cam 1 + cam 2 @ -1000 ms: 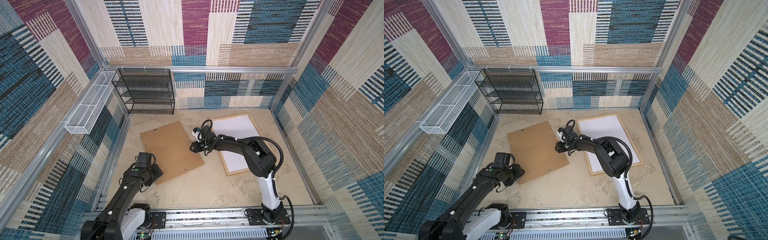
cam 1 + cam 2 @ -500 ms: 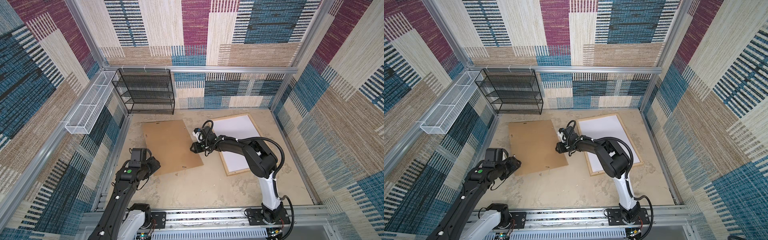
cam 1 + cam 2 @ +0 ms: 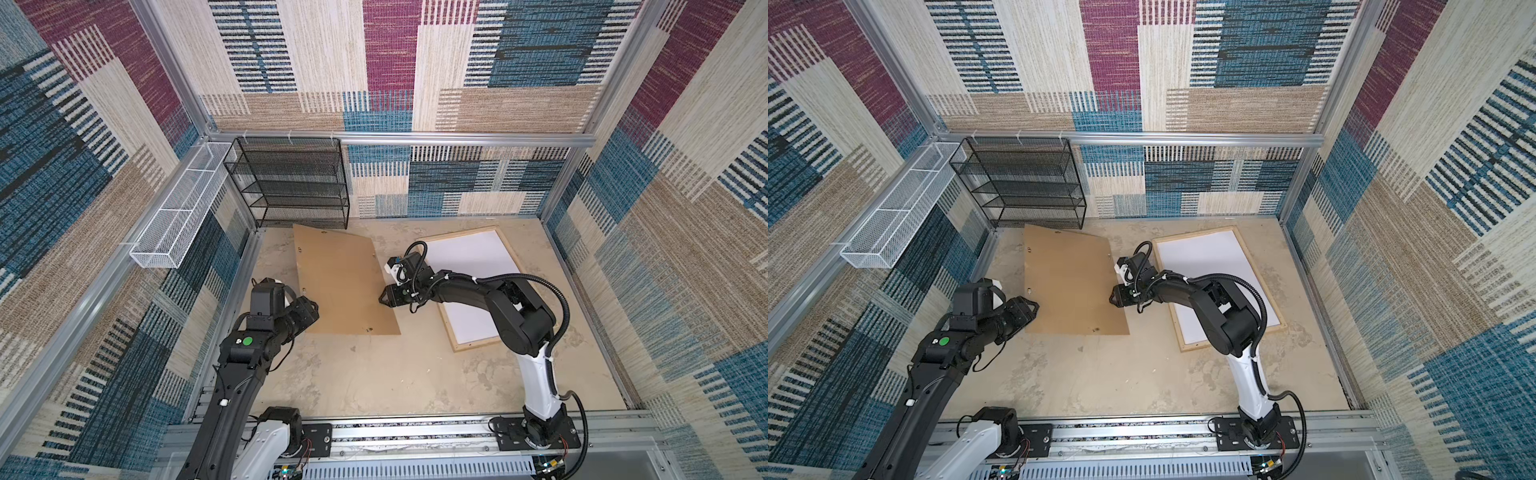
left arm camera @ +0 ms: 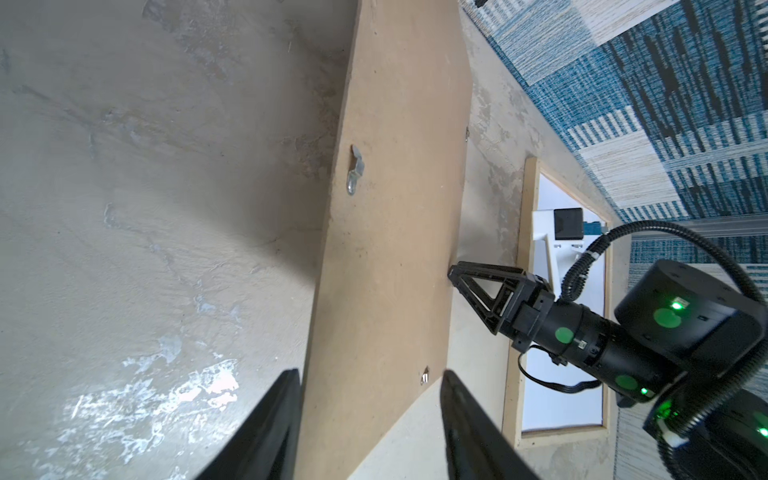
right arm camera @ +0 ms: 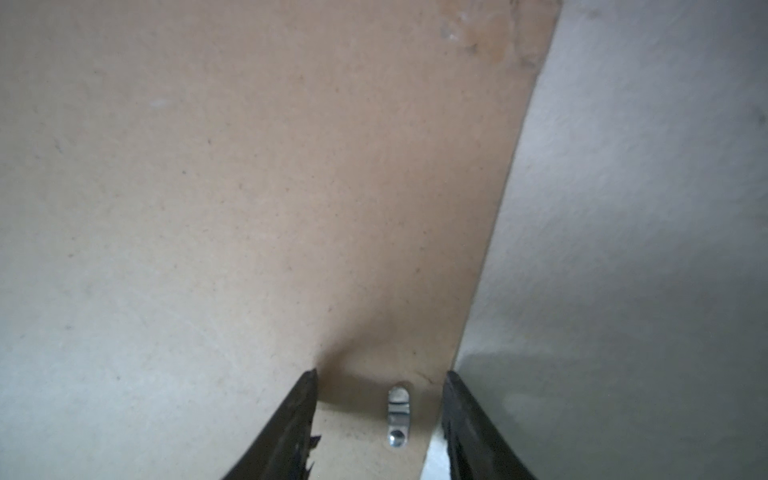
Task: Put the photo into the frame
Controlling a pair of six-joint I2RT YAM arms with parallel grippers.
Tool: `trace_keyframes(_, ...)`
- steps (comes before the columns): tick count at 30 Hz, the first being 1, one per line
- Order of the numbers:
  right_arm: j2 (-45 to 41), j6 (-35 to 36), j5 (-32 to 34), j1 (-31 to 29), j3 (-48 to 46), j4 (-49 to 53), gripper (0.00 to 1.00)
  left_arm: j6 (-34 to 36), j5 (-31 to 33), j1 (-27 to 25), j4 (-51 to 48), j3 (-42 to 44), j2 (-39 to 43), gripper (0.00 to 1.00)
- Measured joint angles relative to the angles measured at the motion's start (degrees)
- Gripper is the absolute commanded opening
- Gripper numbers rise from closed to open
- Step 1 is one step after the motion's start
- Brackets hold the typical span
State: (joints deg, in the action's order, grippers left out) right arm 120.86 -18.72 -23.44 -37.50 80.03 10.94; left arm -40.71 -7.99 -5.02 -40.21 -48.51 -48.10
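On bench (image 3: 374, 374), brown board (image 3: 345, 286) has swung round, tilted beside frame (image 3: 461, 234), left side lifted. Frame is filled by what looks like photo (image 3: 469, 257), white back up, so photo seems in. Left claw (image 3: 314, 309) has come up to board's near corner. Right claw (image 3: 381, 298) straddles edge tab (image 5: 397, 415). Both part open, left one lifting board by its edge. Board likely goes back next.

On the counter (image 3: 395, 374), the backing board (image 3: 345, 286) is tilted up left of the frame (image 3: 478, 344); the wire rack (image 3: 291, 183) is set behind the board, against the back wall (image 3: 457, 187).
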Motion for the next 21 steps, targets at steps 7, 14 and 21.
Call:
trace_keyframes(7,-0.5,0.1,-2.5,-0.2,-0.5,-1.1,0.50,0.3,-1.3,0.0,1.0,-1.0,-0.4,0.51)
trace_keyframes(14,-0.8,0.0,-3.5,-0.1,-0.9,-1.5,0.50,0.4,-1.9,0.0,1.1,-1.9,-0.5,0.45)
trace_keyframes(21,-1.0,-0.1,-4.2,0.2,-1.6,-2.2,0.50,0.6,-3.9,0.0,2.5,-2.4,-0.9,0.44)
